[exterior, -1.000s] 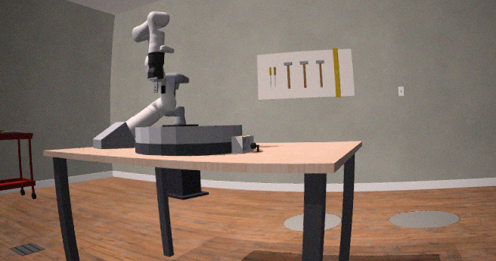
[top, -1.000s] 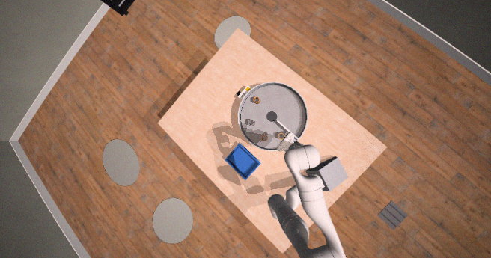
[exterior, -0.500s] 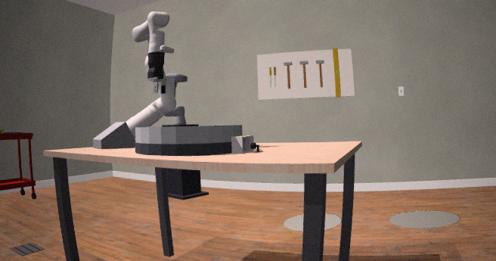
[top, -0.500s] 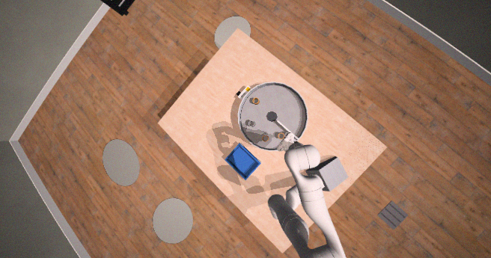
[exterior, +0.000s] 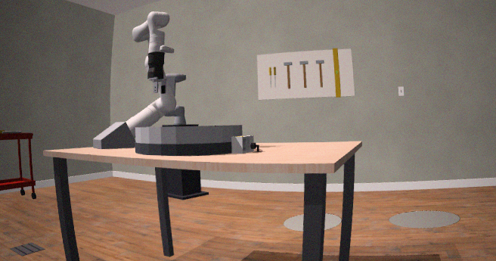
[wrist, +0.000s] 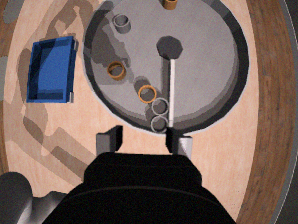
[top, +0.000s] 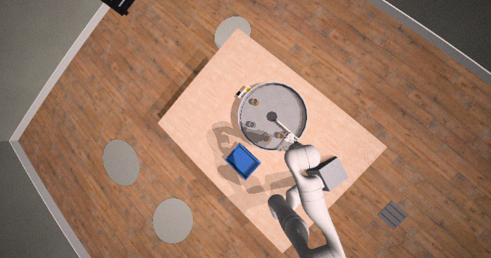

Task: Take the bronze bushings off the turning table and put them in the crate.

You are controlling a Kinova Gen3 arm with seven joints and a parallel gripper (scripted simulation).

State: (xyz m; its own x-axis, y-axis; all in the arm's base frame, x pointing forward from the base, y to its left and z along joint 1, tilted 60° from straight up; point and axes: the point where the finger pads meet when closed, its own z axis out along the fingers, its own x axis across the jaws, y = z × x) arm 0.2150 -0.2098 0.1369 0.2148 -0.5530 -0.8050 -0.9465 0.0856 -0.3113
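Hovering above the turning table (top: 299, 101) (exterior: 189, 135) (wrist: 240, 60), the open hand (top: 287, 142) (exterior: 159, 88) (wrist: 144, 135) points down.

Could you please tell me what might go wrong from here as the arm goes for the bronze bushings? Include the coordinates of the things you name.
The nearest bronze bushing (top: 281, 135) (wrist: 147, 102) sits close beside a steel bushing (wrist: 160, 114), so the open gripper (wrist: 144, 135) might nudge or pick up the steel one.

The white bar (top: 286, 127) (wrist: 172, 92) runs near them and could obstruct a finger.
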